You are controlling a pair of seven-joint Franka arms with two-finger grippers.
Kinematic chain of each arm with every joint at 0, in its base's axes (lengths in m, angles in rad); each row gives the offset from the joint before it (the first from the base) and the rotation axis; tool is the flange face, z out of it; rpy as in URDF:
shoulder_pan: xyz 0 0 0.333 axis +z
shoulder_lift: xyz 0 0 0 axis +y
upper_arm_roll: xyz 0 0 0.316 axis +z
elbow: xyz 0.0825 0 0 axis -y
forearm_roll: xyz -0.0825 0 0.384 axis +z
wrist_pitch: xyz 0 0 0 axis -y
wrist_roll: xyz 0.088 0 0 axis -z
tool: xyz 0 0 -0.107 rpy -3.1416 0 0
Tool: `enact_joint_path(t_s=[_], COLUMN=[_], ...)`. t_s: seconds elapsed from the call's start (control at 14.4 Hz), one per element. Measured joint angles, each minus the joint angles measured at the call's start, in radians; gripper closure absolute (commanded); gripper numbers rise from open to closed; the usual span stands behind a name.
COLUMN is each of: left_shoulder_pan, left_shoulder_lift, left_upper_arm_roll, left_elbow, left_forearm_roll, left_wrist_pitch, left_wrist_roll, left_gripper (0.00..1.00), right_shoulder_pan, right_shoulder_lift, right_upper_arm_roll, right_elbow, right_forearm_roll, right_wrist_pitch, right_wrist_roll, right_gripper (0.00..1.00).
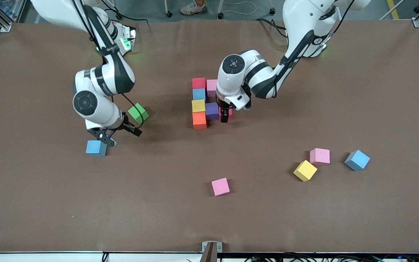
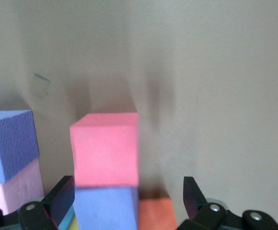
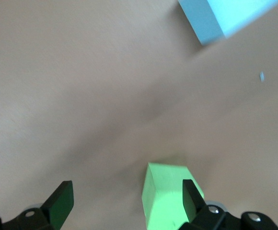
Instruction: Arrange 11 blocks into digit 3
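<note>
Digit 3 (image 1: pixel 206 103): about eight cubes placed, roughly three wanting; six loose blocks lie about the worktop (image 1: pixel 49 203). Left tool (image 1: pixel 225 118): spread, over the newest pink-red cube (image 2: pixel 105 148). Right tool (image 1: pixel 120 135): spread, empty, between green block (image 1: pixel 138 112) and blue block (image 1: pixel 96 148).

left arm: reached in from its base, elbow bent, wrist turned downward | left gripper (image 1: pixel 225 117): lowered close to the table, jaws spread wide, nothing gripped | right arm: folded at the elbow, wrist tilted | right gripper (image 1: pixel 119 135): held low, jaws parted, nothing gripped
</note>
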Motion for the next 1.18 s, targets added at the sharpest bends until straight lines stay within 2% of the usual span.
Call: enact_joint_path(t_s=[0.21,0.49,0.69,0.97,1.04,1.18], left_shoulder_pan=[0.009,0.054,0.136,0.220,0.232,0.246], left_shoulder_lift=[-0.058,-0.054,-0.037,-0.008,-0.004,-0.001], left_upper_arm_roll=[0.002,0.021,0.027,0.029,0.030,0.040], left_elbow=[0.045,0.206,0.273,0.307,0.310,0.321], left_forearm_roll=[0.000,0.000,0.007,0.089,0.113,0.154], left_wrist_pitch=[-0.088,-0.220,-0.233,-0.245,-0.246,-0.250], left_wrist_roll=[0.002,0.126,0.294,0.484,0.529,0.610], left_gripper=[0.00,0.00,0.00,0.00,0.00,0.00], right_shoulder_pan=[0.045,0.056,0.056,0.058,0.059,0.066], right_shoulder_lift=[-0.065,-0.078,-0.078,-0.074,-0.067,-0.043], right_upper_arm_roll=[0.002,0.001,0.001,0.001,0.002,0.002], right_elbow=[-0.133,-0.263,-0.300,-0.325,-0.335,-0.348], right_forearm_roll=[0.000,-0.002,-0.003,-0.003,-0.003,-0.004], right_wrist_pitch=[0.088,0.245,0.287,0.331,0.354,0.390], right_wrist_roll=[0.083,0.094,0.094,0.094,0.094,0.094], right_gripper=[0.00,0.00,0.00,0.00,0.02,0.16])
